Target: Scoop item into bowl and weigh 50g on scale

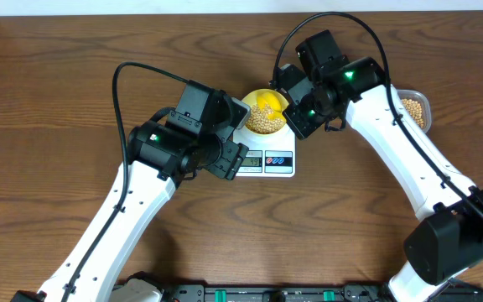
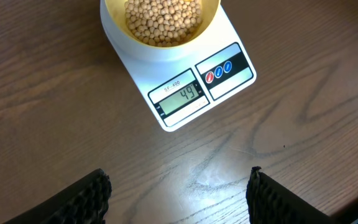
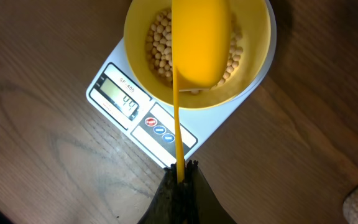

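A: Presently, the display (image 2: 182, 96) on the scale (image 2: 188, 65) reads 49. The bowl (image 3: 257, 62) stands on it with the beans (image 2: 163, 22) inside. Hazards?
B: Overshoot. The right end effector (image 3: 180, 169) is clenched on the scoop (image 3: 201, 37), held over the bowl; one careless tip likely passes 50. Pressing the rim would falsify the reading.
A: Surroundings?
B: The left end effector (image 2: 179, 190) hangs released above the worktop (image 2: 42, 112), near the scale, touching nothing. The tub (image 1: 415, 107) sits well right, partly hidden by the arm.

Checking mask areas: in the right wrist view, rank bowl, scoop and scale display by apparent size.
1. bowl
2. scoop, but it sits nearer the camera than the bowl, so its size is inflated
3. scale display, clearly smallest
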Tool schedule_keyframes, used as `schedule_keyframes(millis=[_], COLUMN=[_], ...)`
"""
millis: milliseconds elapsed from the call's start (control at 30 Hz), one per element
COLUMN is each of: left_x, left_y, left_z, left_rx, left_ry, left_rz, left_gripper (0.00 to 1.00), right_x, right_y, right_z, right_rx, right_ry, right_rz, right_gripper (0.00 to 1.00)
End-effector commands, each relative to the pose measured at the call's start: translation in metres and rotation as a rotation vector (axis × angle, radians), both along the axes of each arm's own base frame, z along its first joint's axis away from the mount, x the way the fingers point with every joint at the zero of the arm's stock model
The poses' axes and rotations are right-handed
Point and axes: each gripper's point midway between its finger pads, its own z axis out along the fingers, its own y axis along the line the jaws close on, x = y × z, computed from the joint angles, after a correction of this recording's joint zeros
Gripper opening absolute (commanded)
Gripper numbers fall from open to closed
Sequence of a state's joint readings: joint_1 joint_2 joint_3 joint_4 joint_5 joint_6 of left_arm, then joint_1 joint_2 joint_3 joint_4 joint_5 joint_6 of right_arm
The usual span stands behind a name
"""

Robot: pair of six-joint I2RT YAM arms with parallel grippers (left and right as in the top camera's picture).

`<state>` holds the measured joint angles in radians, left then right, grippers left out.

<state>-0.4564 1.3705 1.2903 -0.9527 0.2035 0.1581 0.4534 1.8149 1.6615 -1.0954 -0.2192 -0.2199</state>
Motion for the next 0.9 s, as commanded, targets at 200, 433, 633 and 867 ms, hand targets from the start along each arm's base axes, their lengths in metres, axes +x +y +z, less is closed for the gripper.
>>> schedule_keyframes(millis=[200, 433, 633, 867], left_x=[-0.0013, -0.0013, -0.0012, -0.0013], left_y=[0.0014, 0.0014, 0.0014, 0.0014], left_z=[0.0050, 0.0050, 0.0050, 0.0050], left_rx=[0.001, 0.001, 0.000, 0.001], left_ry=[-0.021, -0.021, -0.022, -0.021], left_rz=[-0.007, -0.007, -0.007, -0.007], left_gripper=[0.73, 0.73, 0.73, 0.73], right_x=[0.0037, 0.0037, 0.0037, 0.0022], right_y=[0.0020, 0.0020, 0.0020, 0.0058], right_z=[0.0160, 0.0160, 0.0160, 0.0184], right_rx=[0.014, 0.014, 0.014, 0.067], right_ry=[-0.046, -0.046, -0.046, -0.021], right_rz=[0.013, 0.013, 0.013, 0.009], right_gripper=[0.01, 0.01, 0.01, 0.01])
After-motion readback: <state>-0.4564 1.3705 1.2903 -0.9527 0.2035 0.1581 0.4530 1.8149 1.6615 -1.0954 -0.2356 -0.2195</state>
